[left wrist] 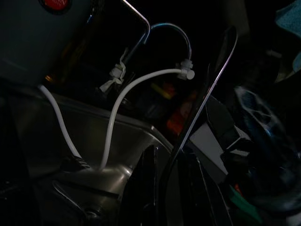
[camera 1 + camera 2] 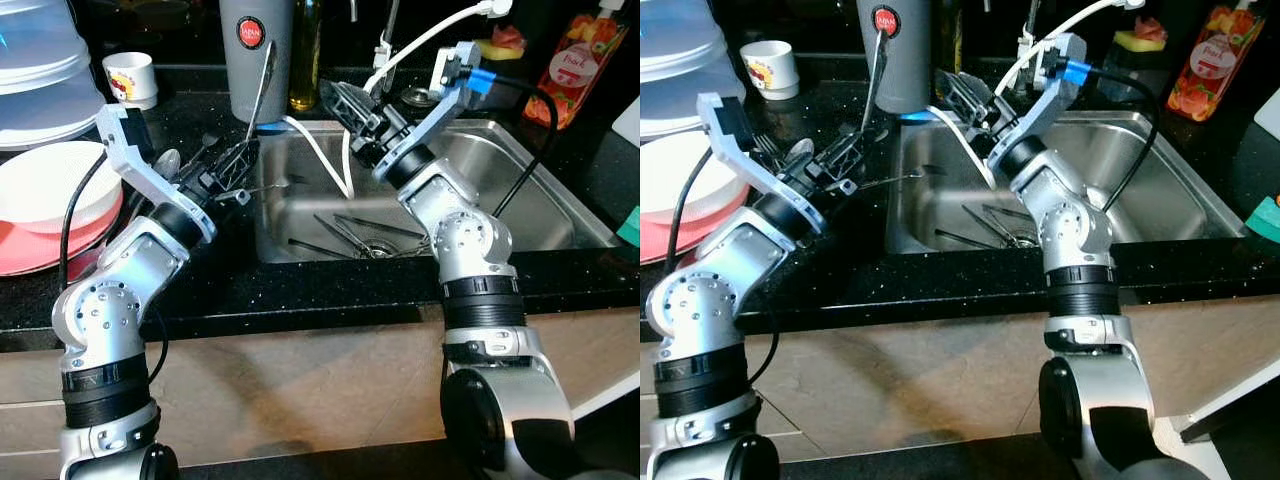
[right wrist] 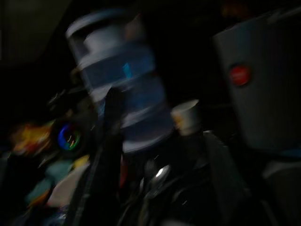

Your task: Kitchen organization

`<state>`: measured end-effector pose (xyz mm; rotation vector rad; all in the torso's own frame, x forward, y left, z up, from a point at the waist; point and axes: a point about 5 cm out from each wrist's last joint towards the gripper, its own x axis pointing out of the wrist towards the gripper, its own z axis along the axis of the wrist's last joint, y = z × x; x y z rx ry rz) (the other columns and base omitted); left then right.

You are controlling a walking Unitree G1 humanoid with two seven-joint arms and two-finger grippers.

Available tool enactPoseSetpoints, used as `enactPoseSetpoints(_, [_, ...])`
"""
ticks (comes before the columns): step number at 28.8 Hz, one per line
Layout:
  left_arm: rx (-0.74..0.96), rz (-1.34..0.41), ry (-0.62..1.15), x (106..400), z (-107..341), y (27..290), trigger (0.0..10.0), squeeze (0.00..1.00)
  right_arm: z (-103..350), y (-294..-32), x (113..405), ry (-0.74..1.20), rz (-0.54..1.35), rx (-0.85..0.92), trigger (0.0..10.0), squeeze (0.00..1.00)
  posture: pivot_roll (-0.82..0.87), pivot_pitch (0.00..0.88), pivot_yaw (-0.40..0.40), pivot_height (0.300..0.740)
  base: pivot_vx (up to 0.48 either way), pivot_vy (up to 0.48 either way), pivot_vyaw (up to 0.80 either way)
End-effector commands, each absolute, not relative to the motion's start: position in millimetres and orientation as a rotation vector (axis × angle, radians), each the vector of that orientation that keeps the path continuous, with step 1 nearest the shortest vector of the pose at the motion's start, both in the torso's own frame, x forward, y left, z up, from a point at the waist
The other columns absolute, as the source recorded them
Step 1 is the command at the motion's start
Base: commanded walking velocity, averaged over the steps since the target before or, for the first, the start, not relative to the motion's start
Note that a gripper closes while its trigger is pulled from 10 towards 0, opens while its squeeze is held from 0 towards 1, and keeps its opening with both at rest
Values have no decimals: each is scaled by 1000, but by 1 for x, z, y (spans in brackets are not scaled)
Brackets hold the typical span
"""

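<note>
Crowding the sink (image 2: 560, 190): left gripper (image 2: 232, 165), jaws clamped on a utensil (image 2: 262, 88), near the grey canister (image 2: 255, 50); right gripper's (image 2: 345, 105) jaws unreadable.

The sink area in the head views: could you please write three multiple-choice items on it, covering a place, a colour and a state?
1. Where is the grey canister? A in the sink; B on the counter behind the sink; C on the plates.
2. The counter's colour? A black; B white; C wooden.
3. The left gripper is: A open and idle; B holding a cup; C shut on a metal utensil.
Answers: B, it stands past the basin's rear rim; A, dark speckled top; C, the wrist view shows the utensil pinched between the fingers.
</note>
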<state>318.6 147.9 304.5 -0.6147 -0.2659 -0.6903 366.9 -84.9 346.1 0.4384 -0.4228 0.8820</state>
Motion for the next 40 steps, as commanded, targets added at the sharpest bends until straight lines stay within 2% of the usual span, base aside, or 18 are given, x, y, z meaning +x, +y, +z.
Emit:
enactPoseSetpoints(1, [-619,-711,-260,316,304,148,0,0,341,-79,364,-395,914,412,10000,1000,-14,165,-22,740,0,0,0])
enactPoseSetpoints(2, [-618,-715,-260,316,304,147,0,0,340,-77,363,-391,920,408,10000,0,-14,168,-22,740,0,0,0])
enactPoseSetpoints(19, [-626,-787,-223,316,301,122,0,0,342,-58,350,-384,1030,418,10000,0,-15,172,-21,740,0,0,0])
enactPoseSetpoints(27, [-614,-808,-208,314,299,116,0,0,339,-57,352,-355,1008,393,10000,0,-14,172,-22,740,0,0,0])
enactPoseSetpoints(28, [-614,-806,-208,314,300,117,0,0,338,-58,354,-348,999,399,0,0,-14,172,-22,740,0,0,0])
enactPoseSetpoints(40, [-611,-802,-212,315,300,117,0,0,337,-60,356,-338,985,417,0,0,-14,174,-22,740,0,0,0])
